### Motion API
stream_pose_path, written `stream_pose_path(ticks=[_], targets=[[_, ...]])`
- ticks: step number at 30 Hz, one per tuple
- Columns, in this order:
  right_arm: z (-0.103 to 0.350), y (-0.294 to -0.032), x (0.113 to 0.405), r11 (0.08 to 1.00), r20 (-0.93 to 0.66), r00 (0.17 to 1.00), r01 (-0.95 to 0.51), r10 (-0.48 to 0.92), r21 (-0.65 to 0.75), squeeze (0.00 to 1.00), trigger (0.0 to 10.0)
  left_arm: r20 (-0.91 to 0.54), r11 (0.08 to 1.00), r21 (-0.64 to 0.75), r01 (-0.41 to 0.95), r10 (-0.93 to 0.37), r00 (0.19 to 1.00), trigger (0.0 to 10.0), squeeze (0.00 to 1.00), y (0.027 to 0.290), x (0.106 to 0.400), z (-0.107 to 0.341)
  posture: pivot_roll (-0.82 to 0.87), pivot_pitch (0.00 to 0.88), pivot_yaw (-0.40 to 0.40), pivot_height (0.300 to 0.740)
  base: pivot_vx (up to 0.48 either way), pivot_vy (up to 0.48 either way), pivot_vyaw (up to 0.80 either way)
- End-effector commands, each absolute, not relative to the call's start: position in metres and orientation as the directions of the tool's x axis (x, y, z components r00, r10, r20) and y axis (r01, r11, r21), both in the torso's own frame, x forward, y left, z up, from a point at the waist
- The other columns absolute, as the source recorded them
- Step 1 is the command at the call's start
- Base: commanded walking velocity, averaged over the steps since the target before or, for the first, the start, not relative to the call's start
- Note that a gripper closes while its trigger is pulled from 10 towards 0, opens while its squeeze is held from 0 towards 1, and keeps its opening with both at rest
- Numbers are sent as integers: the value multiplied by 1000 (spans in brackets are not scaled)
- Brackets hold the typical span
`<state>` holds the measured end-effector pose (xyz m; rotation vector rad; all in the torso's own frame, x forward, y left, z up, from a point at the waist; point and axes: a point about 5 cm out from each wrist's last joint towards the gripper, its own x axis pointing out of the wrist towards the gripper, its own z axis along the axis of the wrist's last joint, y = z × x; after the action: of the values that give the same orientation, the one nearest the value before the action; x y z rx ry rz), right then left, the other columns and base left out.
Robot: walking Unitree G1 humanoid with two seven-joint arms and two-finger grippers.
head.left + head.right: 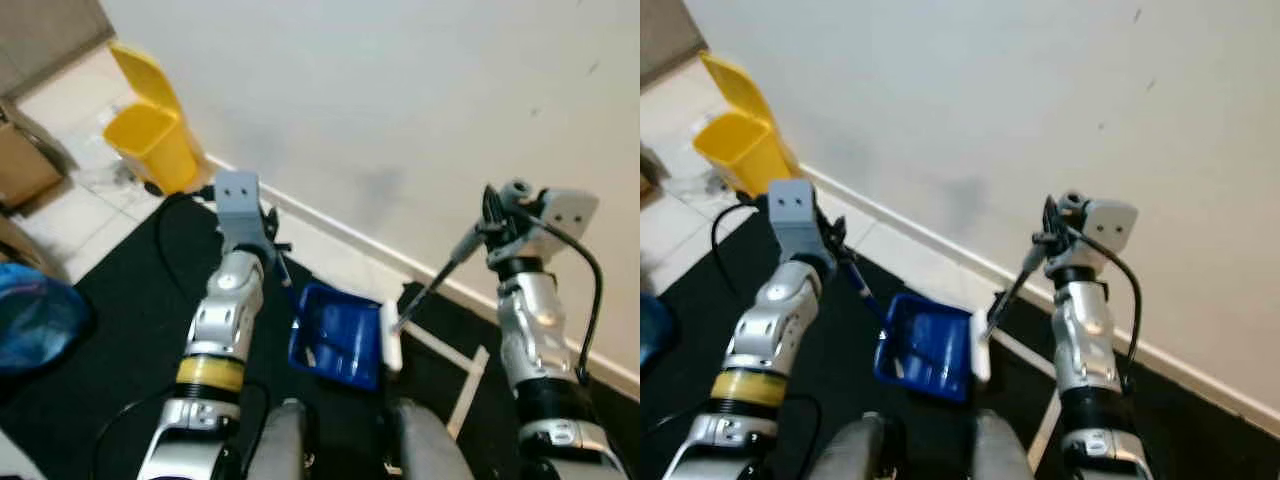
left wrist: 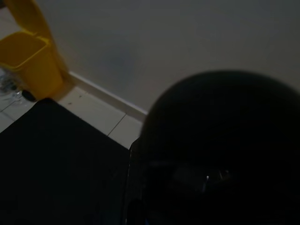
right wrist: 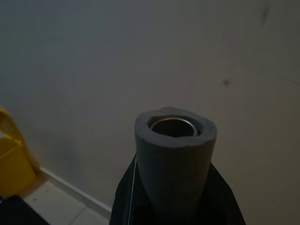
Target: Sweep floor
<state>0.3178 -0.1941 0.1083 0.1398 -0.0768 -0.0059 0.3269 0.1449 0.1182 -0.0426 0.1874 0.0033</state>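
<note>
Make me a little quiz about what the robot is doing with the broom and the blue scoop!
1. True or false: the blue dustpan sits on the black mat, between the robot's two arms.
2. Which gripper holds the grey broom handle? A) left gripper B) right gripper C) neither
3. Fill in: the open bin by the wall, past the left gripper, is coloured ____.

Key:
1. True.
2. B; the right wrist view looks straight down the handle's hollow grey end.
3. Yellow.
</note>
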Motion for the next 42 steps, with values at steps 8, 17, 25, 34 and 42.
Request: stream_pose_path(ticks=[8, 17, 25, 34, 42], targets=[[112, -195, 318, 989, 99, 995, 5, -20, 146, 0, 10000, -171, 999, -41, -3, -4, 985, 10000, 0, 144, 328, 122, -70, 123, 36, 740, 0, -295, 0], [111, -195, 318, 989, 98, 995, 6, -20, 146, 0, 10000, -171, 999, -41, -2, -5, 985, 10000, 0, 143, 328, 122, -69, 123, 36, 740, 0, -295, 0], [111, -195, 318, 989, 99, 995, 5, -20, 146, 0, 10000, -172, 999, -44, -1, -7, 985, 10000, 0, 143, 327, 122, -70, 125, 37, 740, 0, -304, 0], [111, -195, 318, 989, 98, 995, 5, -19, 146, 0, 10000, -174, 999, -44, -3, -4, 985, 10000, 0, 143, 327, 122, -70, 126, 36, 740, 0, -321, 0], [111, -195, 318, 989, 97, 995, 3, -17, 147, 0, 10000, -175, 999, -46, -3, -5, 985, 10000, 0, 142, 327, 122, -70, 127, 36, 740, 0, -315, 0]])
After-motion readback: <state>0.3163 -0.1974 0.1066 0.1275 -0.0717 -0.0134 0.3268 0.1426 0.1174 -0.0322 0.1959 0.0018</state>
